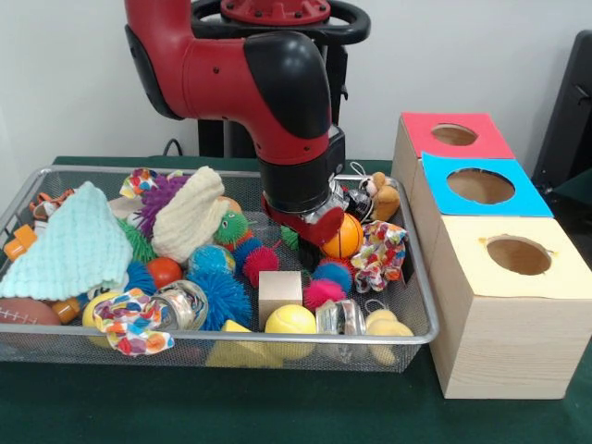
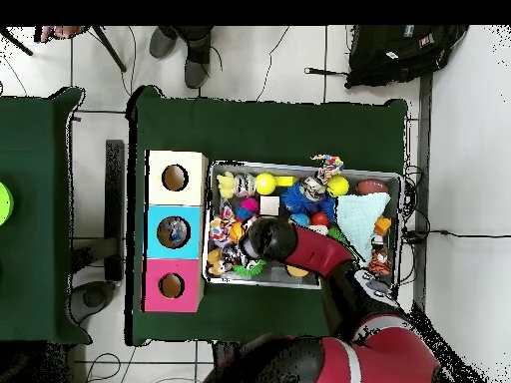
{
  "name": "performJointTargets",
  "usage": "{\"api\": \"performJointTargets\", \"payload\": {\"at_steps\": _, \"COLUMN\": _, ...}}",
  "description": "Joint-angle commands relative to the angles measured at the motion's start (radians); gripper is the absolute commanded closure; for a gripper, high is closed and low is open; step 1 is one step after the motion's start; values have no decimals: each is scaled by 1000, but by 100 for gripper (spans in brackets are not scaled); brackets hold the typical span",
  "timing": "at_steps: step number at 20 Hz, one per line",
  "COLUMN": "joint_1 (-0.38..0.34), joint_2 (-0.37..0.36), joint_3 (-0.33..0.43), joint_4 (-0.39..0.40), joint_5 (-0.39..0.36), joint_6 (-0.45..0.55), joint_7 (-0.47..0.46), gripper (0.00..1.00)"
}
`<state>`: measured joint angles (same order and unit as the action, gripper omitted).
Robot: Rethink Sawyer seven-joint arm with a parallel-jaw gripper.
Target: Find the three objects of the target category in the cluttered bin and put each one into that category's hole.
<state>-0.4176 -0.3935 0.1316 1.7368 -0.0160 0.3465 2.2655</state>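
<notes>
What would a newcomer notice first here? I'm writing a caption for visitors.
The red and black arm comes first, reaching down from above into the middle of the wire mesh bin, its hand low among the toys beside an orange ball. Next is the colourful clutter itself, then the wooden box to the bin's right, with red, blue and yellow holed panels.

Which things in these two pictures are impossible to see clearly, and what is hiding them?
- Gripper, front view: its tips sink among the toys, so open or shut is unclear; the overhead view hides it under the arm.
- Bin contents below the arm: covered in both views.
- Clear bottles: the crumpled clear thing near the front rim may be one; the others are not identifiable.
- Blue panel's hole: the bottom inside is hidden in the front view.
</notes>
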Motion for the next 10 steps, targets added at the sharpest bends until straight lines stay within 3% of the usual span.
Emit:
{"api": "performJointTargets", "payload": {"at_steps": 1, "joint_1": 17, "joint_2": 89, "joint_3": 69, "joint_4": 209, "joint_5": -79, "joint_6": 120, "joint_7": -33, "gripper": 100}}
{"api": "performJointTargets", "payload": {"at_steps": 10, "joint_1": 32, "joint_2": 67, "joint_3": 37, "joint_4": 210, "joint_5": -76, "joint_6": 186, "joint_7": -40, "gripper": 100}}
